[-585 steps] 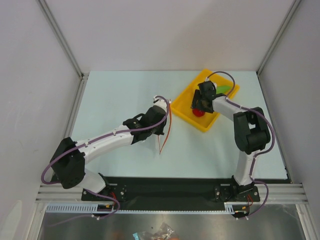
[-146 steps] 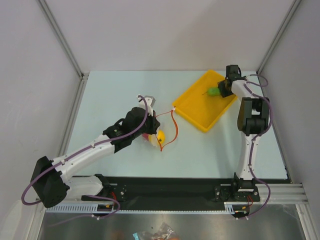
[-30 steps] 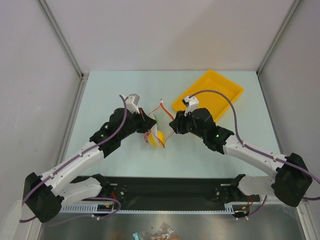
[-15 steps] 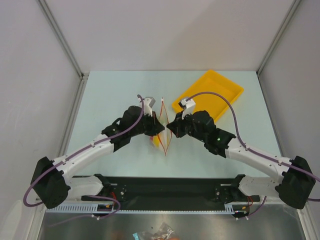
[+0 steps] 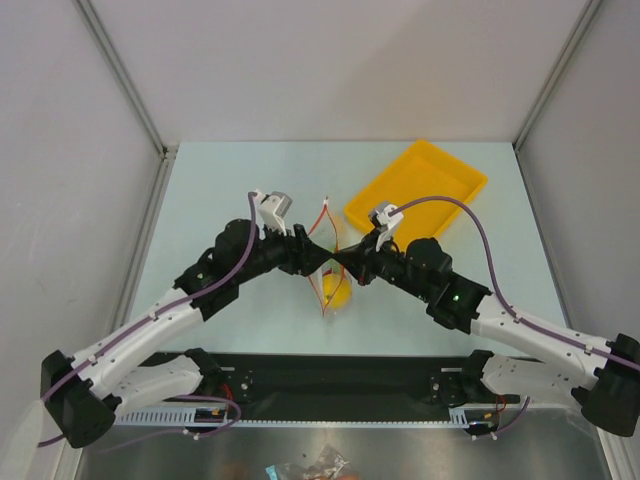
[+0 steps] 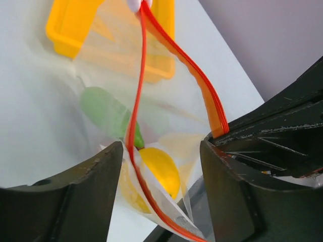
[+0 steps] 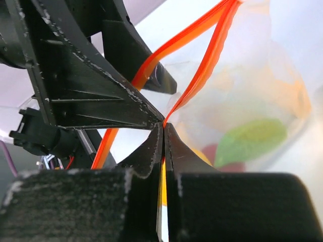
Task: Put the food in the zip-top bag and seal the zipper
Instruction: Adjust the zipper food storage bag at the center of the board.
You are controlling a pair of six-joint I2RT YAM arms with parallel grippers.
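Zip-top bag (image 5: 335, 275) near yellow tray (image 5: 415, 195), on side toward arms. Lemon (image 6: 159, 169), green vegetable (image 6: 108, 113), red fruit (image 7: 222, 157) all inside: filling looks done. Zipper (image 6: 144, 75) gapes: sealing left. Right tool (image 7: 163, 133) pinches zipper. Left tool (image 6: 160, 151) open around bag mouth.

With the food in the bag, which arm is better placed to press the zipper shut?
Right: the right claw pinches the zipper, while the left claw stands open around the bag.
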